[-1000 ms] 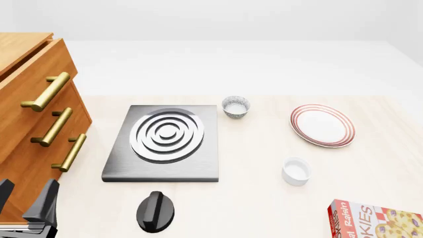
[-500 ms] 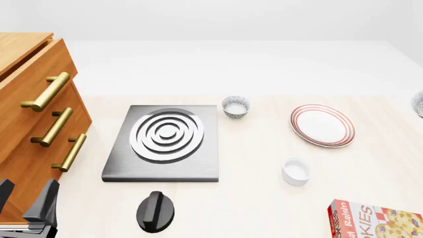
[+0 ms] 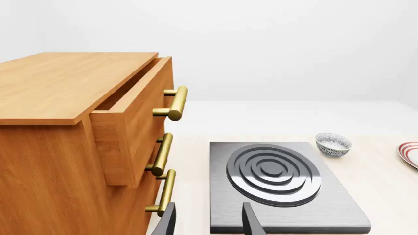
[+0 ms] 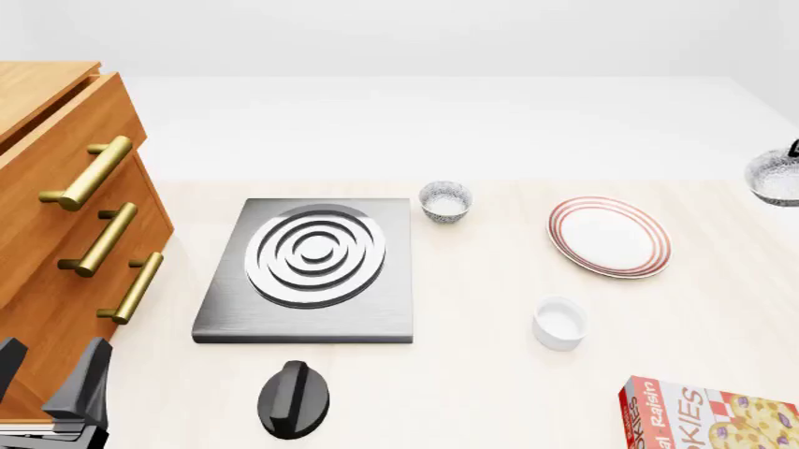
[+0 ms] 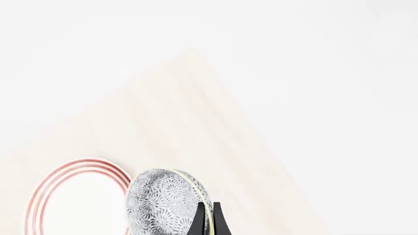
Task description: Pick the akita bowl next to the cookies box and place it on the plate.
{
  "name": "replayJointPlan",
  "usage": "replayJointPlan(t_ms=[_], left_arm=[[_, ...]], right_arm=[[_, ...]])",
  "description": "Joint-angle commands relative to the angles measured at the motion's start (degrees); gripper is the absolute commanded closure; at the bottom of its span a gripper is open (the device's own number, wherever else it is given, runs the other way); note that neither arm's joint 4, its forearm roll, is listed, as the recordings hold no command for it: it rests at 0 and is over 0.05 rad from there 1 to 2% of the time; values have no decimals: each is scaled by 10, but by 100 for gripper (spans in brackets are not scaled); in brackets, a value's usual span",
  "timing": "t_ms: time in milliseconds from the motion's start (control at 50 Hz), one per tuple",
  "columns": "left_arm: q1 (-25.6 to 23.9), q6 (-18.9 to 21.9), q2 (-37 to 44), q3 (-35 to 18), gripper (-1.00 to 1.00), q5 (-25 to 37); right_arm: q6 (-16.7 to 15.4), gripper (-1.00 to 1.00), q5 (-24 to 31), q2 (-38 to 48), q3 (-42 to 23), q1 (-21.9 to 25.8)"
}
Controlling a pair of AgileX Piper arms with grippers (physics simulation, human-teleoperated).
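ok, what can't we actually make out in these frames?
- Right gripper: front view cuts it off at the right edge; only the akita bowl it holds shows.
- Cookies box: cropped at the front view's corner.
- Plate: mostly outside the left wrist view.
- Left gripper: only its fingertips show.

**Pale room, wooden drawers at the table's left**

A pale, light-wood-grain table top (image 4: pixel 500 393) fills the near part of the scene. Beyond its far edge lies a plain white floor (image 4: pixel 437 122) that blends into featureless white walls (image 3: pixel 294 44); the light is soft and even. On the left stands an orange-brown wooden chest of drawers (image 4: pixel 50 196) with three brass bar handles (image 4: pixel 88 173). Its top drawer (image 3: pixel 134 105) is pulled partly out.
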Motion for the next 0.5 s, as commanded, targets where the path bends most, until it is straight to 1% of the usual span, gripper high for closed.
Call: replayJointPlan(t_ms=[20, 260, 300, 340, 400, 440, 460, 480, 500], left_arm=[[0, 0, 0, 0, -100, 0], [0, 0, 0, 0, -100, 0], [0, 0, 0, 0, -100, 0], [0, 0, 0, 0, -100, 0], [0, 0, 0, 0, -100, 0], [0, 0, 0, 0, -100, 0], [0, 0, 0, 0, -100, 0], [0, 0, 0, 0, -100, 0], [0, 0, 0, 0, -100, 0]], right_arm=[[34, 100, 18, 29, -39, 20], [54, 100, 29, 56, -65, 40], [66, 100, 32, 61, -70, 49], [67, 100, 36, 65, -77, 50], [80, 100, 39, 68, -81, 61], [78, 100, 42, 74, -89, 60], [81, 100, 44, 77, -92, 63], [91, 100, 45, 80, -93, 72], [89, 100, 47, 82, -97, 70]])
